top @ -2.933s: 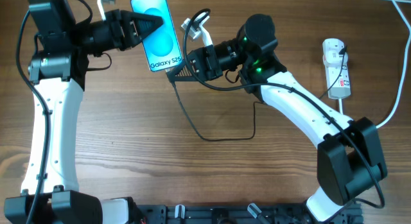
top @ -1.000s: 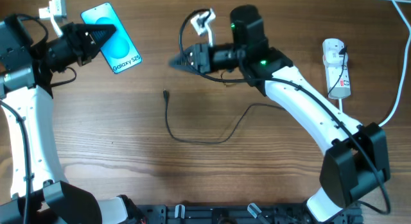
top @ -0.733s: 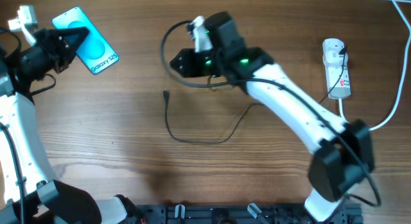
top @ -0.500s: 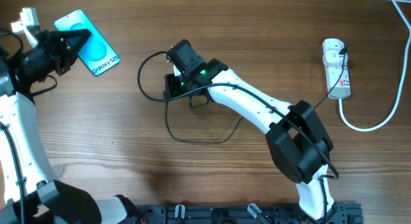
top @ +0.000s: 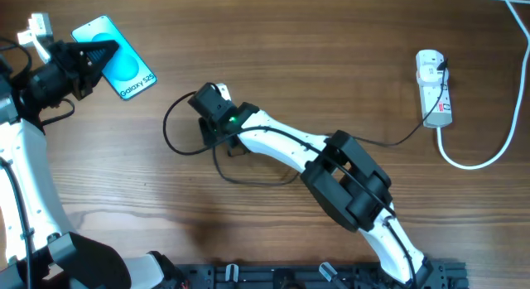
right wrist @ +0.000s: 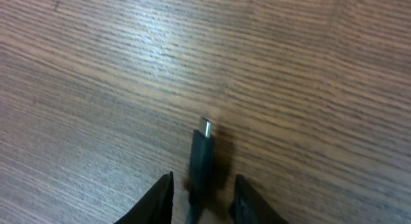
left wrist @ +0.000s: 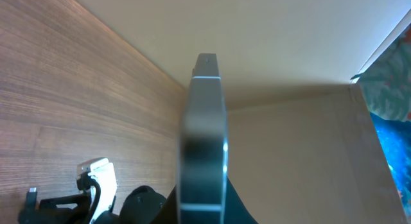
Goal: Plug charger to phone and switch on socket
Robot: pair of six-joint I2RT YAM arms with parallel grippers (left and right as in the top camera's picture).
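A: Phone [top: 116, 57], where is it?
B: Up in the far left corner. The left gripper [top: 104, 51] pinches it tight by one long side, screen up.
A: And the charger [right wrist: 201, 156]?
B: Its little plug end lies flat on the table [top: 124, 206], near the middle. The right gripper [right wrist: 203, 179] is down over it, one finger on each side. I see gaps, so it is not pinched.
A: And the socket [top: 434, 86]?
B: On the right side, well apart from the phone. The thin dark cable runs over to it.
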